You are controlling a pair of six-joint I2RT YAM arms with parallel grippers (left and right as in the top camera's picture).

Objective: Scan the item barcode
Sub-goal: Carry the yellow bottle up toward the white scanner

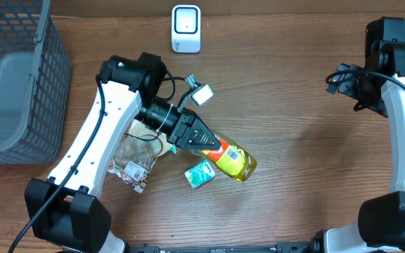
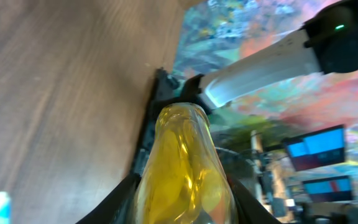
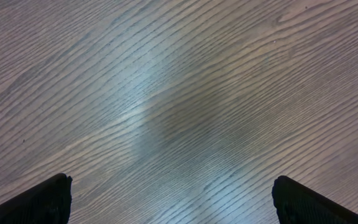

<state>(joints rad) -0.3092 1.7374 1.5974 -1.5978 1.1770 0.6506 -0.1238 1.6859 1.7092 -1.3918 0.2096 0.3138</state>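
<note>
so the left pincer [image 1: 206,140] is pinching the clear plastic bottle of yellow liquid [image 1: 236,161] around the upper part, just above the red bit. In the wrist view the black fingers [image 2: 120,200] sit either side of the bottle [image 2: 185,162] and it sticks straight out past the tips. It's well clear of the wooden table [image 1: 294,140]

Just beside the bottle, on the near side of the fingertips, there's a small teal carton [image 1: 201,173]. A crinkly clear snack packet [image 1: 135,159] lies back under the forearm. The white boxy scanner [image 1: 186,28] is behind the wrist at the far edge of the table, pretty much opposite to where the bottle points. The grey mesh basket [image 1: 20,84] is way off to the arm's outer side

My take on doing this bit well: stay lifted so the bottle doesn't knock the carton, then swing the wrist round so the label faces the scanner window. I can see a barcode on the label in the overhead view, so I'd expect to turn that side to the window. The grip is near one end and the liquid is heavy, so it could droop or spin. Go gentle

The right pincer [image 3: 171,182] is spread wide over bare wood, well away, holding nothing
</note>
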